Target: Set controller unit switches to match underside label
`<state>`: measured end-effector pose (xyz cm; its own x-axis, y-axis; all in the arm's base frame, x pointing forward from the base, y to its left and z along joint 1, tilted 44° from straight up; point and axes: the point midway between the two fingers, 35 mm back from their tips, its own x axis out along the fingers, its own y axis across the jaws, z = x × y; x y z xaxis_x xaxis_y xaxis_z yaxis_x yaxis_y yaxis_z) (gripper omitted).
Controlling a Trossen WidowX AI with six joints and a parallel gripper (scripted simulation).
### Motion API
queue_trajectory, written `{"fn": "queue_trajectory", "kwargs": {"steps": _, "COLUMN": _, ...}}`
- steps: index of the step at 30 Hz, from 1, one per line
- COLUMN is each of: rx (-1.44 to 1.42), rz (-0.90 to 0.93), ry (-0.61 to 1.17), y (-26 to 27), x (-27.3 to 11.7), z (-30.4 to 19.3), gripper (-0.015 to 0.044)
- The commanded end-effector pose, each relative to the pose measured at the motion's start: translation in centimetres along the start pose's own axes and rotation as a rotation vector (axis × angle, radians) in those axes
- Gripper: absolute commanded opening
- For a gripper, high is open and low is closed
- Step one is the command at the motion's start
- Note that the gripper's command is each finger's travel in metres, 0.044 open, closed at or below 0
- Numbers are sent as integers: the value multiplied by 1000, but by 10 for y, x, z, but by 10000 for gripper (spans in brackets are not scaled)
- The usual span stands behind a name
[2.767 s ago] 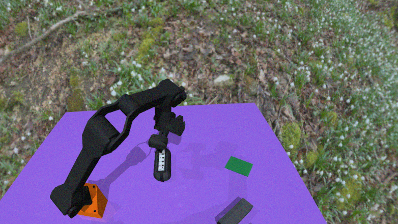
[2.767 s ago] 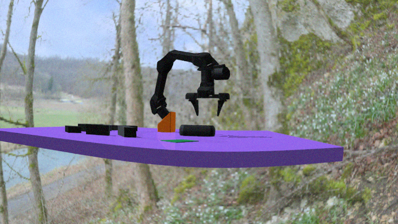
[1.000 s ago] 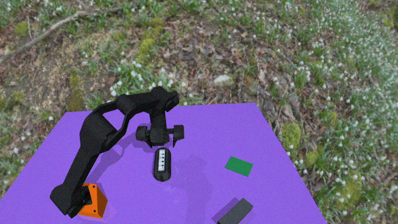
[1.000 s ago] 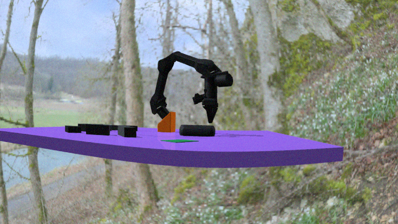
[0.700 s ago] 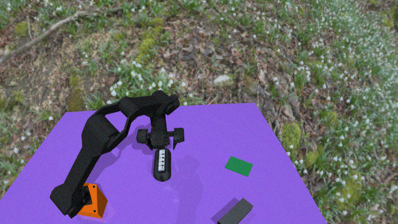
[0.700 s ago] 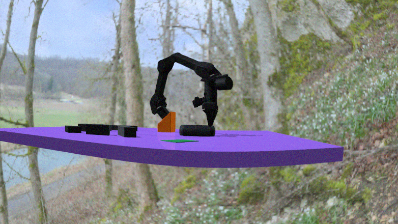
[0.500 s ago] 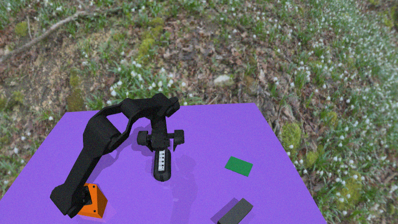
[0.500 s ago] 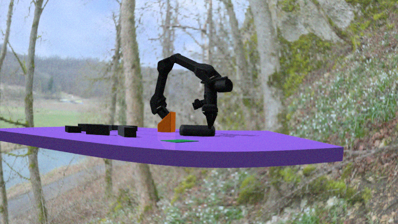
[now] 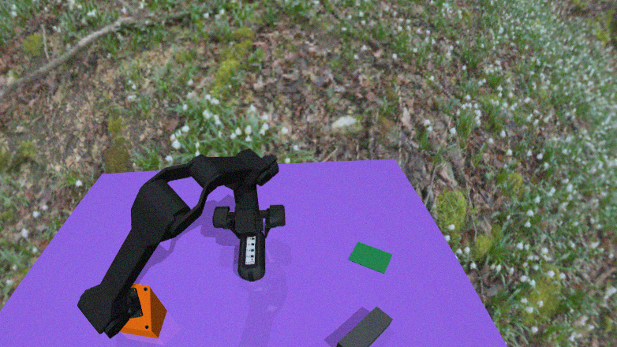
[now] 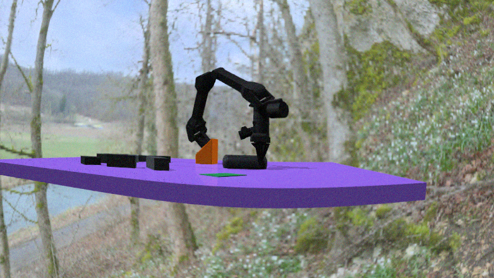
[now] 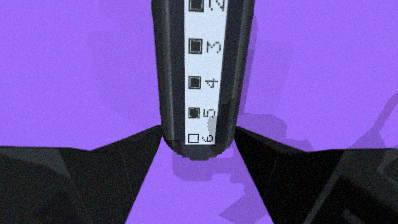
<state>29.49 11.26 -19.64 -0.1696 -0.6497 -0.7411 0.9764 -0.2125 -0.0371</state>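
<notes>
The dark controller unit (image 9: 252, 272) (image 10: 240, 162) (image 11: 172, 75) lies right side up on the bench, its switches visible on top. Its white label (image 9: 250, 250) (image 11: 205, 65) faces up. In the wrist view, squares 2, 3, 4 and 5 are filled and square 6 is empty; square 1 is out of view. My gripper (image 10: 261, 163) (image 11: 198, 129) points straight down over the unit's end by square 6. One fingertip is against each long side, so it is shut on the unit, which still rests low at the bench surface.
A green plate (image 9: 370, 257) (image 10: 222, 174) lies flat to the right of the unit in the top view. A grey block (image 9: 365, 329) is nearer the front. An orange wedge (image 9: 148, 311) (image 10: 206, 153) stands by the arm's base. Several dark blocks (image 10: 121, 161) stand farther along the bench.
</notes>
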Motion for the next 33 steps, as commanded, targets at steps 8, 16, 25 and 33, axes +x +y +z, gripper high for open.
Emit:
{"fn": "queue_trajectory", "kwargs": {"steps": 8, "rx": -5, "rz": 3, "ry": -5, "y": 0, "x": 2, "z": 1, "gripper": 327}}
{"fn": "queue_trajectory", "kwargs": {"steps": 16, "rx": -5, "rz": 3, "ry": -5, "y": 0, "x": -3, "z": 2, "gripper": 336}}
{"fn": "queue_trajectory", "kwargs": {"steps": 25, "rx": -5, "rz": 3, "ry": -5, "y": 0, "x": -7, "z": 3, "gripper": 336}}
{"fn": "queue_trajectory", "kwargs": {"steps": 33, "rx": -5, "rz": 3, "ry": -5, "y": 0, "x": -10, "z": 4, "gripper": 336}}
